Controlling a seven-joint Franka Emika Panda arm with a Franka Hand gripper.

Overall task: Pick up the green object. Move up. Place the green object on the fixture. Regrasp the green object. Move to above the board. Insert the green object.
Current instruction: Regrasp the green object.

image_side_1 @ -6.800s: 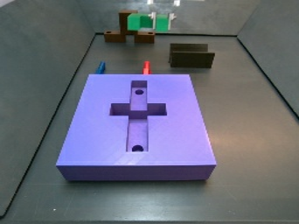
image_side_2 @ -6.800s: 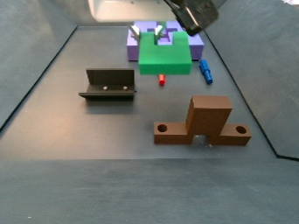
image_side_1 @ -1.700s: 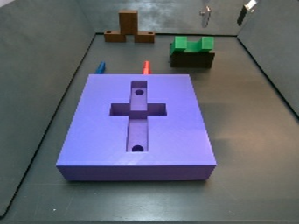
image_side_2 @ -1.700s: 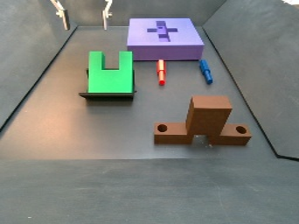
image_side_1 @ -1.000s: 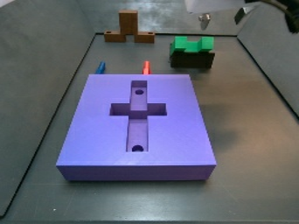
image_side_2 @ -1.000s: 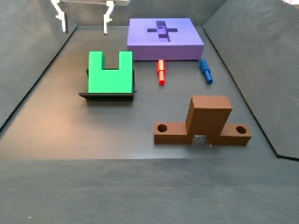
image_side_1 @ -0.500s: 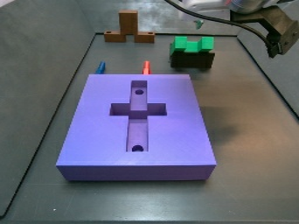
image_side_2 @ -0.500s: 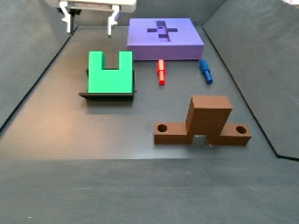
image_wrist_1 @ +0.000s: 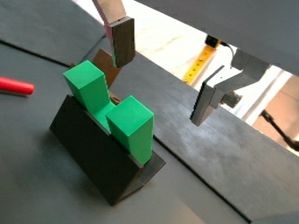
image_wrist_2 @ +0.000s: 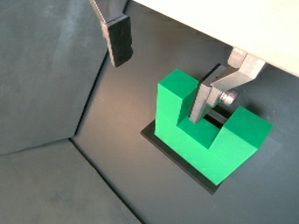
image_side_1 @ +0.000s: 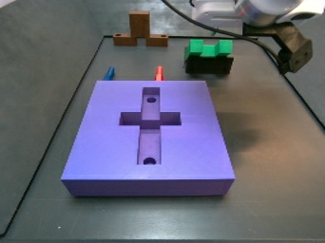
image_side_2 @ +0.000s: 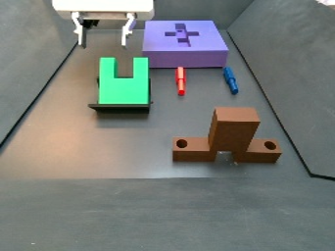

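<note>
The green object point(image_side_2: 123, 80) stands on the dark fixture point(image_side_2: 116, 105), prongs pointing up; it also shows in a side view point(image_side_1: 210, 49) and in both wrist views point(image_wrist_1: 114, 112) point(image_wrist_2: 202, 129). My gripper point(image_side_2: 105, 30) is open and empty, hovering just above and beyond the green object's pronged end. In both wrist views the gripper point(image_wrist_1: 166, 72) point(image_wrist_2: 167, 68) has its jaws spread wide, with nothing between them. The purple board point(image_side_1: 184, 142) with its cross-shaped recess lies flat and also shows in a side view point(image_side_2: 160, 41).
A brown upside-down-T-shaped piece point(image_side_2: 233, 137) stands on the floor, also in a side view point(image_side_1: 140, 30). A red peg point(image_side_2: 181, 80) and a blue peg point(image_side_2: 229, 79) lie beside the board. Grey walls enclose the floor.
My open gripper has come closer to the green object over the last second. The green object stays on the fixture.
</note>
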